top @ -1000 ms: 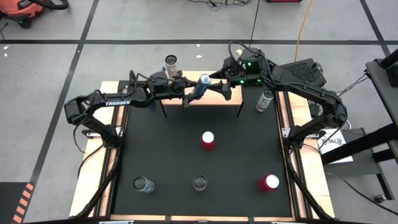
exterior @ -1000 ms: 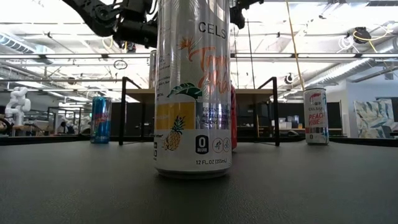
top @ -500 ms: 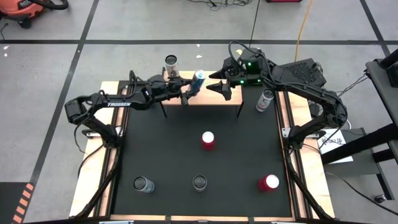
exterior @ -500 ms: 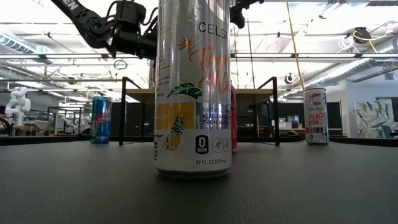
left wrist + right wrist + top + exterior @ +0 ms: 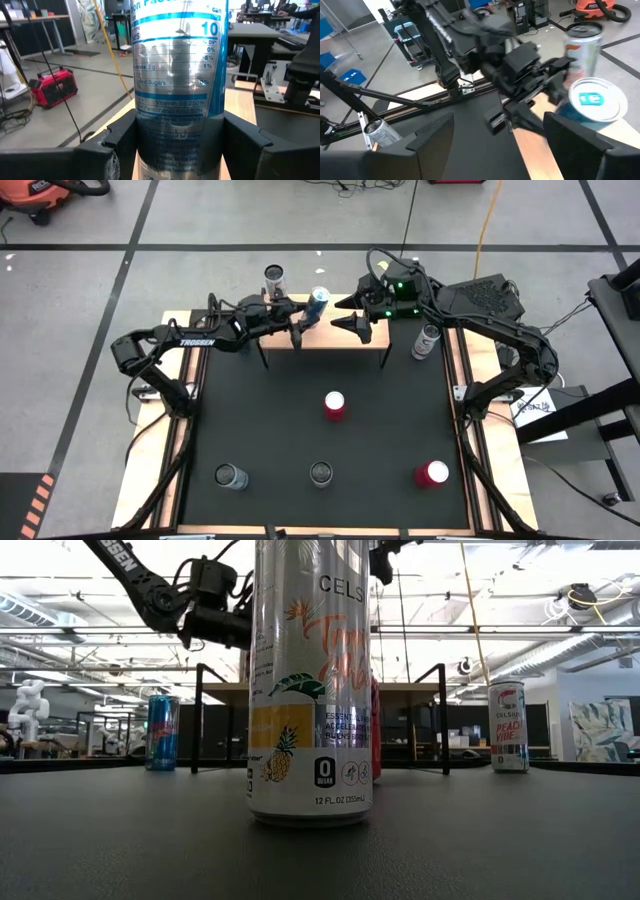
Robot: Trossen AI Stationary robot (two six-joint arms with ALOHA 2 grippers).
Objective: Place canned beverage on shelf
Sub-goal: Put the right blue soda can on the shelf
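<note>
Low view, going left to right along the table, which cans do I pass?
Blue can → big Celsius pineapple can up close → red can peeking from behind it → Celsius peach can.

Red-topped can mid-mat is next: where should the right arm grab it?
Take the red-topped can mid-body, from the shelf side, approaching level. It stands upright with bare mat all round, so its straight wall suits the open right end effector, hovering by the shelf. The left end effector holds the blue can there.
</note>
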